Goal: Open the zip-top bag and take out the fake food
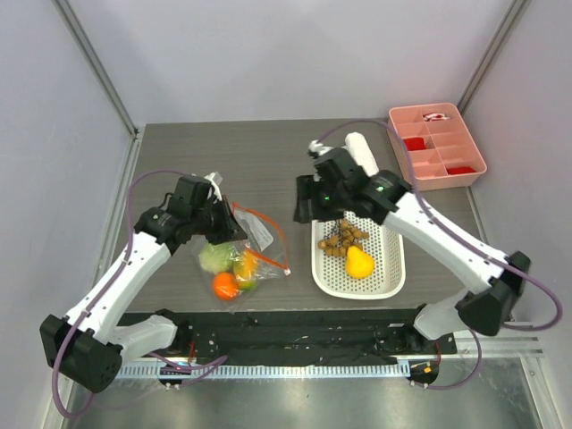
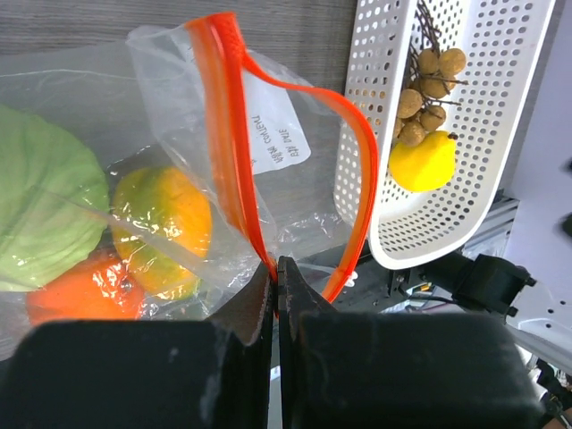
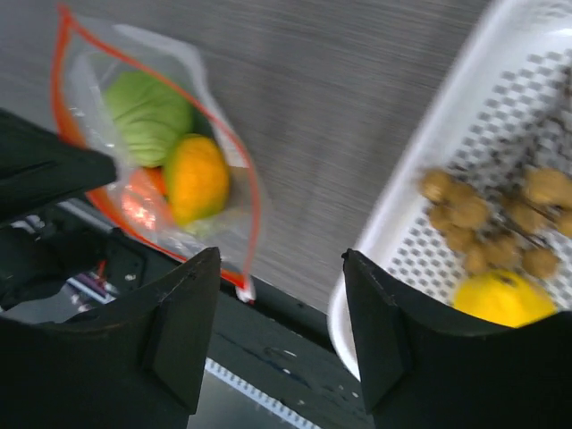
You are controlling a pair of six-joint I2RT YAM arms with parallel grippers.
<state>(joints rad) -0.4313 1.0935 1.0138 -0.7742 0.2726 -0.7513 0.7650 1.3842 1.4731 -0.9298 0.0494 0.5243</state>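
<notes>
The zip-top bag (image 1: pixel 255 234) lies left of centre with its orange-red mouth open. Inside are a green cabbage (image 1: pixel 214 257), a green-orange mango (image 1: pixel 246 268) and an orange (image 1: pixel 225 286). My left gripper (image 1: pixel 225 229) is shut on the zip strip (image 2: pixel 237 170) of the bag (image 2: pixel 268 152), pinching it at the fingertips. My right gripper (image 1: pixel 308 204) is open and empty, hovering between the bag and the white basket (image 1: pixel 386 268). The yellow pear (image 1: pixel 359 262) and brown grapes (image 1: pixel 342 237) lie in the basket. The right wrist view shows the bag (image 3: pixel 94 76), the mango (image 3: pixel 197 174) and the grapes (image 3: pixel 474 223).
A pink compartment tray (image 1: pixel 465 134) with red pieces stands at the back right. The table's front edge with a black rail (image 1: pixel 295 335) runs just below the bag and the basket. Grey walls enclose the table on three sides.
</notes>
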